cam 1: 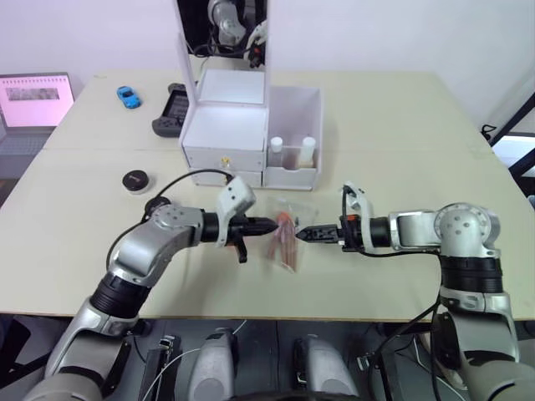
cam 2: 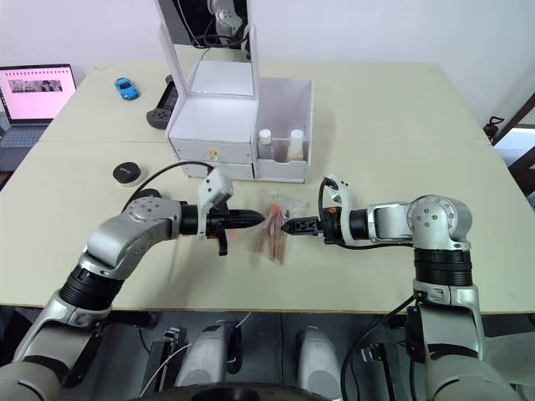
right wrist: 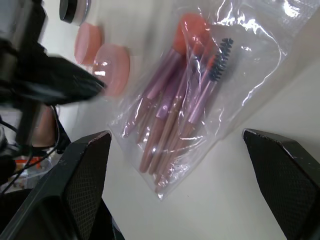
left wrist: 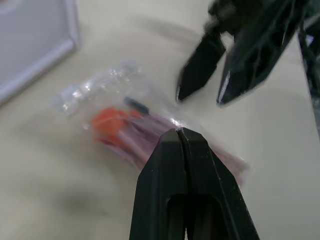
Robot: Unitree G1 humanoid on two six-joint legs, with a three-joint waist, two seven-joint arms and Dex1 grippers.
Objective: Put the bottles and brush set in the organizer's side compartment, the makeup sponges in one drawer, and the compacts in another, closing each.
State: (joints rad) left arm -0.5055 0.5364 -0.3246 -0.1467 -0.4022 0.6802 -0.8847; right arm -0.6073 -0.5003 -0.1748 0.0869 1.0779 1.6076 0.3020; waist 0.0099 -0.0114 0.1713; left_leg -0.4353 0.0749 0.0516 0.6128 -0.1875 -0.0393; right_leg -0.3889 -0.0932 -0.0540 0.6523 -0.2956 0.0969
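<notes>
The brush set point(cam 1: 284, 235), pink brushes in a clear bag, lies on the table in front of the organizer point(cam 1: 224, 127). My left gripper point(cam 1: 267, 225) is shut, its tips point(left wrist: 180, 134) at the bag's left edge with nothing held. From the other side my right gripper point(cam 1: 304, 235) faces it, open, its fingertips at the bag's right edge. Two white-capped bottles point(cam 1: 292, 148) stand in the side compartment point(cam 1: 294, 100). Two pink makeup sponges point(right wrist: 112, 65) lie beyond the left gripper. One compact point(cam 1: 135, 180) sits at the left, a second point(cam 1: 155, 205) half hidden behind my left arm.
The organizer's mirror point(cam 1: 221, 33) stands upright at the back, and both gold-knobbed drawers point(cam 1: 223, 161) look shut. A laptop point(cam 1: 33, 100), a blue toy car point(cam 1: 129, 96) and a black controller point(cam 1: 171, 109) lie at the far left. A black cable point(cam 1: 196, 175) loops over my left arm.
</notes>
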